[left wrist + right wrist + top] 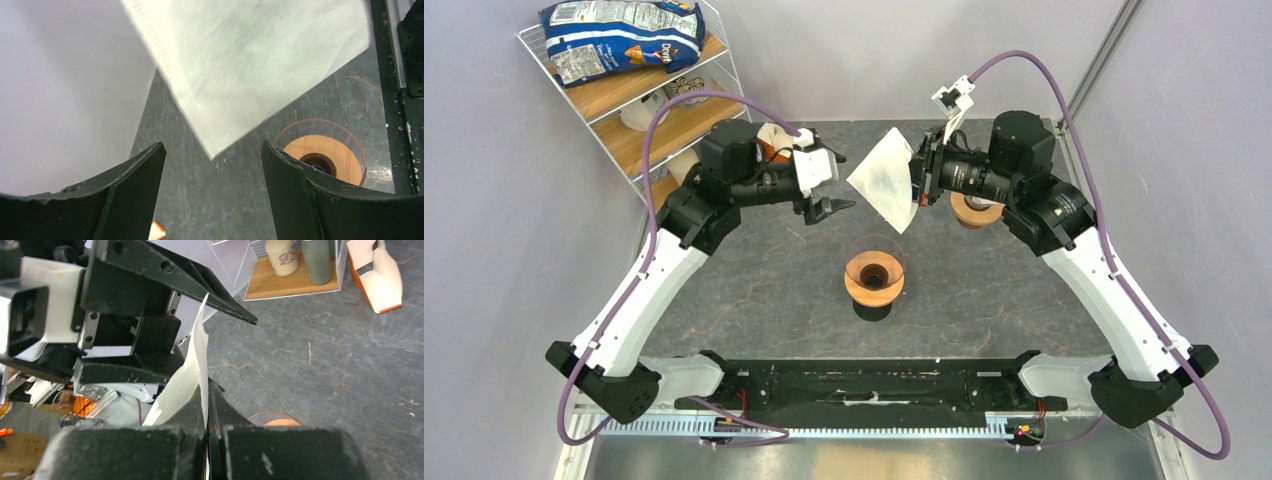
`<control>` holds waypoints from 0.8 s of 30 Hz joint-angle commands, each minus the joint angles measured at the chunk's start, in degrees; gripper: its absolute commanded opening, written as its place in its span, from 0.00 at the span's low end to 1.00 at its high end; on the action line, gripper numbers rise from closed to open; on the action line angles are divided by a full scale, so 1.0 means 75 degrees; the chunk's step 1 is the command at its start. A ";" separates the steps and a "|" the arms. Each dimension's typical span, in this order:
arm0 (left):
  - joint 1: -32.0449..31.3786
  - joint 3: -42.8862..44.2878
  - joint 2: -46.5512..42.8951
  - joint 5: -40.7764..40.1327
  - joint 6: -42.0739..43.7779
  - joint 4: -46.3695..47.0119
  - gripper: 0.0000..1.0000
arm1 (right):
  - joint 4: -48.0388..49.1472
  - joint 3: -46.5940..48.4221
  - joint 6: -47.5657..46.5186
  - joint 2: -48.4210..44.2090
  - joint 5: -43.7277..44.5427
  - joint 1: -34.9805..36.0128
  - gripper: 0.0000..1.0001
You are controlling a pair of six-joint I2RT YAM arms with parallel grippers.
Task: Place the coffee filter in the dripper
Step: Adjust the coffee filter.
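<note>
The right gripper (917, 186) pinches the thin cream-white paper coffee filter (882, 180) in the air, its pointed corner aimed down toward the clear glass, wooden-collared dripper (874, 276) on the table (994, 295). The left gripper (831, 207) is spread just beside the filter.

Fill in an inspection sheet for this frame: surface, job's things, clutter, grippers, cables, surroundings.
Surface: dark stone-patterned tabletop, a few pale specks.
Job's things: coffee filter held flat in the air; dripper upright mid-table, no filter in it.
Clutter: orange-and-white packet lying at the far left; wooden ring partly hidden behind the right arm.
Grippers: right gripper shut on the filter's edge; left gripper open, empty, beside the filter.
Cables: purple cables loop above the table, touching neither filter nor dripper.
Surroundings: wire shelf with wooden boards, chip bag on top; grey walls.
</note>
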 commanded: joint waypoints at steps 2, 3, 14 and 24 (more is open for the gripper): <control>-0.0678 0.0567 0.0064 -0.0797 0.0669 0.0050 0.76 | 0.0230 -0.0129 0.0232 -0.0136 -0.0527 -0.0028 0.00; -0.0732 0.0627 0.0089 -0.0831 0.0633 0.0047 0.74 | 0.0225 -0.0174 0.0251 -0.0152 -0.0564 -0.0028 0.00; -0.0913 0.0515 0.0018 -0.0517 0.0588 0.0303 0.58 | 0.0319 -0.0305 0.0326 -0.0211 -0.0577 -0.0033 0.00; -0.0907 0.0096 -0.0088 -0.0496 -0.0238 0.0469 0.88 | 0.0806 -0.0640 0.0089 -0.0457 -0.1149 -0.0022 0.00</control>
